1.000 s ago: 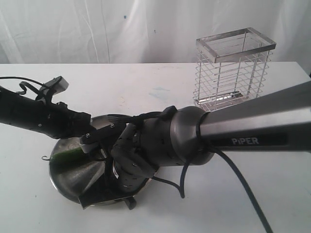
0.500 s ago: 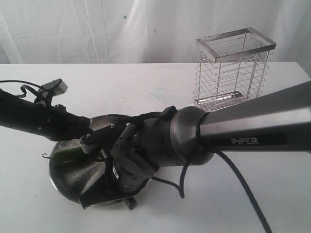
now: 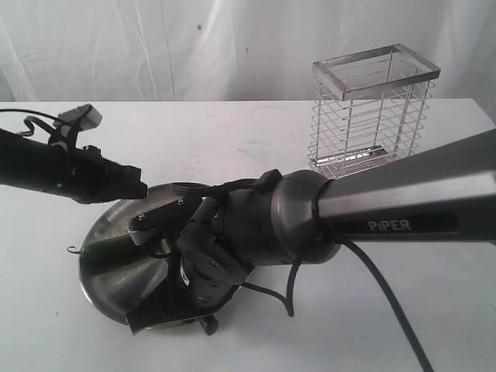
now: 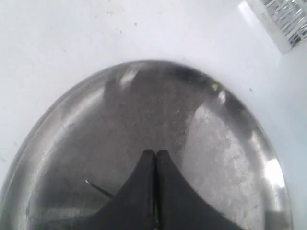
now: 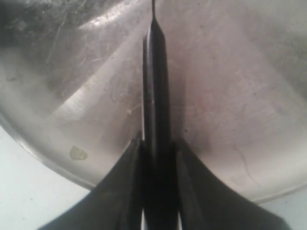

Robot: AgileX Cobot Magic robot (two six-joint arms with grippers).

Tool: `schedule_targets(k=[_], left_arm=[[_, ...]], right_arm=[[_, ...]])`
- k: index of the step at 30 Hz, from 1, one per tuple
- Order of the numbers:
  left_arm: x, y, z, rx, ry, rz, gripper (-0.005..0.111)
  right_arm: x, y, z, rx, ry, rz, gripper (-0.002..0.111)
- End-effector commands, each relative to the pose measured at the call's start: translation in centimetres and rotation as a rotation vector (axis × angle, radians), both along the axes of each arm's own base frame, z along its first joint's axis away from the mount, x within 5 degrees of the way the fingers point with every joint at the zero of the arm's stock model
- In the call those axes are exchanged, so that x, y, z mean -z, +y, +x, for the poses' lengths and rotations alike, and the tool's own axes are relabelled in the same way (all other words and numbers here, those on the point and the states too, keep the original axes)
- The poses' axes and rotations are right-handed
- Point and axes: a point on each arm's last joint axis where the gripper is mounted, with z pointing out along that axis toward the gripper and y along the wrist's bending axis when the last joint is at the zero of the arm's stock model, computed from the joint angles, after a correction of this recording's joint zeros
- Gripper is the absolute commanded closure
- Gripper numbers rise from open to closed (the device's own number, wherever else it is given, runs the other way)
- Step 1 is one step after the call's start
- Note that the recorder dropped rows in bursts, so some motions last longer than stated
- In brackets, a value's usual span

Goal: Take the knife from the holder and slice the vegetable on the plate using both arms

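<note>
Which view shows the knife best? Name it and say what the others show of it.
The right wrist view: the knife runs from between the right tool's fingers out over the plate, seen edge-on. The exterior view hides it behind the right arm. The left wrist view shows no knife, only the shut left tool.

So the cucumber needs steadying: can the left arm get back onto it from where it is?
Probably yes: the left gripper hangs shut just above the vegetable, nothing between them.

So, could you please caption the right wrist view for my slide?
Right gripper shut on the knife, blade extended over the steel plate.
</note>
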Motion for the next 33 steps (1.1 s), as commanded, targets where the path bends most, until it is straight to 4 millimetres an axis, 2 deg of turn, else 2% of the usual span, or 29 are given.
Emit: schedule_targets(k=[1, 8, 10, 12, 15, 23, 29, 31, 33], left_arm=[[-0.4, -0.2, -0.2, 0.022, -0.011, -0.006, 0.107], [5.0, -0.1, 0.3, 0.049, 0.124, 0.038, 0.107], [6.0, -0.2, 0.1, 0.074, 0.163, 0.031, 0.107], [6.2, -0.3, 0.1, 0.075, 0.175, 0.021, 0.107], [5.2, -0.3, 0.1, 0.079, 0.151, 0.013, 0.107], [0.2, -0.4, -0.4, 0.064, 0.03, -0.007, 0.107], [-2.6, -0.9, -1.4, 0.107, -0.012, -0.064, 0.107], [-3.9, -1.0, -1.9, 0.131, -0.043, -0.062, 0.107], [-4.7, -0.8, -2.4, 0.135, -0.05, -0.031, 0.107]], right_arm=[[-0.2, 0.1, 0.1, -0.005, -0.006, 0.005, 0.108], [-0.2, 0.1, 0.1, 0.0, 0.0, 0.007, 0.108], [-0.2, 0.1, 0.0, 0.009, 0.009, 0.013, 0.108], [-0.2, 0.1, 0.0, 0.011, 0.013, 0.005, 0.108], [-0.4, 0.1, 0.0, 0.015, 0.022, -0.015, 0.108], [-1.5, -0.1, 0.1, 0.017, 0.02, -0.029, 0.108], [-1.7, -0.9, 0.2, 0.002, -0.009, -0.122, 0.108], [-2.2, -1.2, 0.4, 0.042, -0.035, -0.131, 0.108], [-3.2, -0.9, 0.3, 0.054, -0.043, -0.069, 0.108]])
